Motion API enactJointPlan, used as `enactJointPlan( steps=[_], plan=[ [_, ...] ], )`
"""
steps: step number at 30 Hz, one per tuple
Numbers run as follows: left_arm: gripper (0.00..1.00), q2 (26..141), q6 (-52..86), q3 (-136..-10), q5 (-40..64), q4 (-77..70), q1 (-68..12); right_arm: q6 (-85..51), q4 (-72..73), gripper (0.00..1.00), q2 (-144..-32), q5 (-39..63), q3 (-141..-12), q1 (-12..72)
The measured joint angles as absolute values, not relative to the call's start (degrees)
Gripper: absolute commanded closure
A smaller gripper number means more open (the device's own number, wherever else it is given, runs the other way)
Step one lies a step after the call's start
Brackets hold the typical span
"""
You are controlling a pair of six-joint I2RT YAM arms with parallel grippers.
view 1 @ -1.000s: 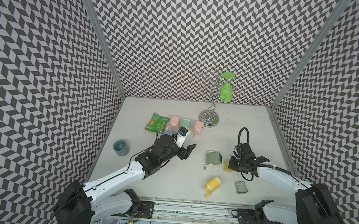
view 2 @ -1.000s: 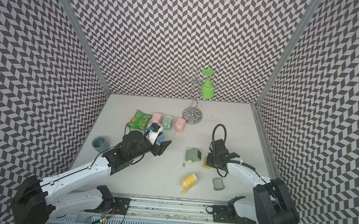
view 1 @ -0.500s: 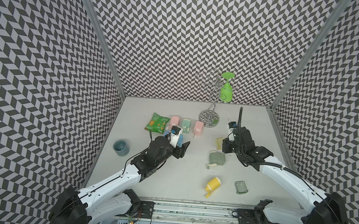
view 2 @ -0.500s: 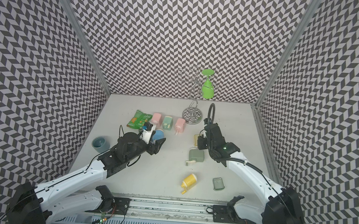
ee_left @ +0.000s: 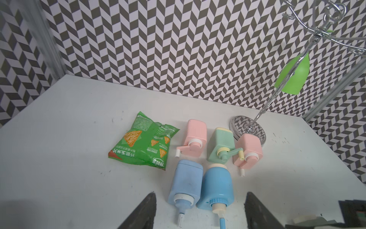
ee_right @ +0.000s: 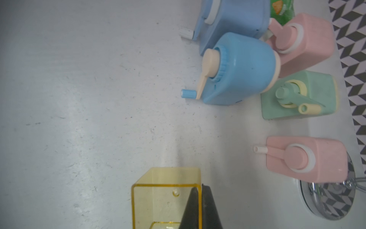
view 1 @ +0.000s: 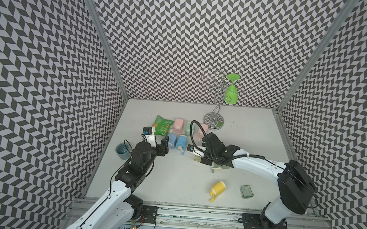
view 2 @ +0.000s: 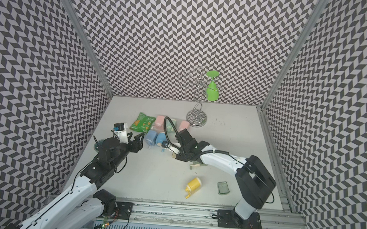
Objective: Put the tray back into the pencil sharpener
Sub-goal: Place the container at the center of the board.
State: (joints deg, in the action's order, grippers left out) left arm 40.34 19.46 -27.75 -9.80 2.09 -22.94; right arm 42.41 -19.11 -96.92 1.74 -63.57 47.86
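Observation:
My right gripper (ee_right: pixel 198 190) is shut on one wall of a clear yellow tray (ee_right: pixel 158 198). In both top views it holds the tray (view 1: pixel 197 158) (view 2: pixel 174 155) low over the middle of the table, just right of two blue sharpeners (view 1: pixel 177 142). A yellow pencil sharpener (view 1: pixel 217 187) (view 2: pixel 194 184) lies on its side near the front edge, well away from the tray. My left gripper (view 1: pixel 165 143) (ee_left: pixel 200 194) stands open and holds nothing. The blue sharpeners (ee_left: pixel 200 182) lie just ahead of its fingers.
Pink and green sharpeners (view 1: pixel 187 126) and a green snack bag (view 1: pixel 161 126) lie behind the blue pair. A grey-green sharpener (view 1: pixel 217 168) is mostly hidden under my right arm. A green tray (view 1: pixel 246 191) lies front right, a teal cup (view 1: pixel 121 151) sits left, and a chrome rack (view 1: pixel 214 119) stands at the back.
My right arm has swung from the front right to the table's middle, carrying the yellow tray. My left arm has drawn back to the left, uncovering the two blue sharpeners.

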Motion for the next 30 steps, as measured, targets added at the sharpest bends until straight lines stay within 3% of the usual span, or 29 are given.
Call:
enactJointPlan(
  steps=[7, 21, 24, 30],
  plan=[
    [0.29, 38.54, 19.33, -27.75, -10.24, 3.33, -22.72, 49.25, -20.14, 0.96, -103.90, 1.32, -67.37, 47.83],
    [0.27, 38.37, 15.97, -28.62, -8.45, 5.06, -22.72, 51.18, -20.21, 0.72, -105.12, 1.72, -67.35, 47.81],
    [0.23, 38.68, 13.91, -28.84, -4.01, 3.77, -22.70, 46.98, -17.37, 0.70, -101.23, 2.22, -65.63, 47.33],
    [0.21, 42.92, 9.80, -28.71, 12.88, -1.08, -22.92, 28.18, -4.84, 0.74, -78.56, -3.42, -53.21, 44.31]
  ],
)
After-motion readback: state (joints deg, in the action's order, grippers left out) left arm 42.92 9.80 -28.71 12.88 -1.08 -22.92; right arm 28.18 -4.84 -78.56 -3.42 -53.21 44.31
